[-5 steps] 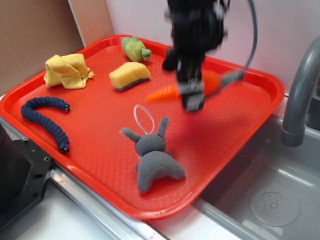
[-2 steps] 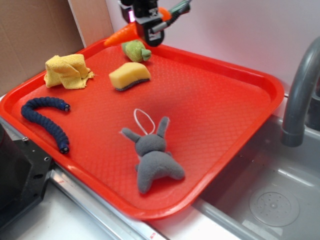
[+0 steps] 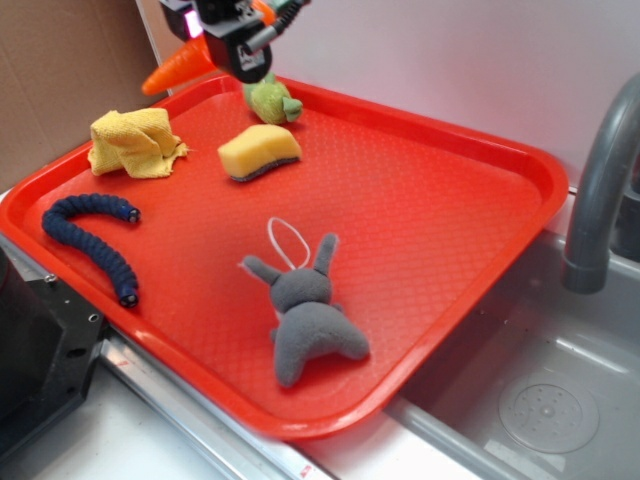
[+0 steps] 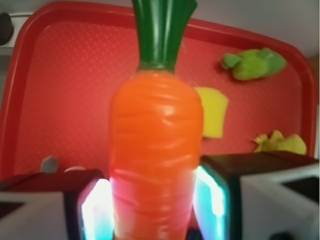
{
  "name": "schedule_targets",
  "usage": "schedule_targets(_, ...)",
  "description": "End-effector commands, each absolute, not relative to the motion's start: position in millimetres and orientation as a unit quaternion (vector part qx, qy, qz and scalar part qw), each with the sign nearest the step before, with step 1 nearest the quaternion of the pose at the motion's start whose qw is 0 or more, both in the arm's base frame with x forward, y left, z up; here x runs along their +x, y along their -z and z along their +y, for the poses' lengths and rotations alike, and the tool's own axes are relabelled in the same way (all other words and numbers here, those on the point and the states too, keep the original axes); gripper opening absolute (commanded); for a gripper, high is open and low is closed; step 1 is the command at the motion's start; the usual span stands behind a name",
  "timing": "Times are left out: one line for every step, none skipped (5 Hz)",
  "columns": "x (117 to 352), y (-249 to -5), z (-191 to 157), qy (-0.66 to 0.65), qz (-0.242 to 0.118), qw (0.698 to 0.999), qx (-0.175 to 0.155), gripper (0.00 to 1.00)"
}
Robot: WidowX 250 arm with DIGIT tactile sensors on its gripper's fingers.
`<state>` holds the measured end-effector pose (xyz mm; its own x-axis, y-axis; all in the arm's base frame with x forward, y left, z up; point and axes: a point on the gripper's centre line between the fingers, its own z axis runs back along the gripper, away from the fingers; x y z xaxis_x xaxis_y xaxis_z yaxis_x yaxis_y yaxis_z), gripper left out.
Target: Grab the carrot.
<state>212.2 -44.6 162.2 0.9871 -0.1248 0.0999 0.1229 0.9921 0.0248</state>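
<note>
Tool (image 3: 232,45): closed on the carrot (image 3: 178,68), high above the far left corner of the tray (image 3: 480,150). In the wrist view the tool (image 4: 152,200) clamps the carrot (image 4: 155,160) on both flanks, fingers (image 4: 220,192) pressed to its lower body, green stem pointing away from the camera.

Carrot: held clear of the tray, touching nothing but the tool. Orange tip juts out to the left and slightly downward; stem end is mostly hidden behind the tool in the exterior view.

Change: one second ago the tool and carrot were low over the middle of the tray, just above the bunny; a moment later they were raised near the far rim; now they are higher and further left, beyond the tray's edge line. The lift has gone through without the carrot slipping.

Meaning for the task: the grab appears done; only keeping the hold secure is left.

Tray contents, outward from the tool:
- green plush toy (image 3: 270,97), far rim, just below the tool.
- yellow sponge (image 3: 259,150), near the green toy.
- yellow cloth (image 3: 135,140), crumpled, left side.
- dark blue braided toy (image 3: 92,235), curved, near left edge.
- grey plush bunny (image 3: 305,315), lying toward the near edge, white loop above its ears.

Surroundings: sink (image 3: 545,400) and grey faucet (image 3: 600,190) to the right of the tray.
</note>
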Motion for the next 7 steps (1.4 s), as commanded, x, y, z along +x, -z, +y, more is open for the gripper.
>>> schedule_targets(195, -219, -78, 0.084, -0.121, 0.989, -0.020, 0.00)
schedule_targets(204, -236, -73, 0.086, -0.120, 0.989, -0.012, 0.00)
schedule_targets(209, -217, -45, 0.047, -0.069, 0.997, -0.007, 0.00)
schedule_targets(202, -195, -28, 0.029, -0.040, 0.998, -0.025, 0.00)
schedule_targets(201, -180, -17, 0.021, -0.021, 0.999, -0.046, 0.00)
schedule_targets(199, -168, -7, 0.007, 0.003, 0.999, -0.046, 0.00)
schedule_targets(204, -165, -9, 0.009, 0.013, 0.999, -0.040, 0.00)
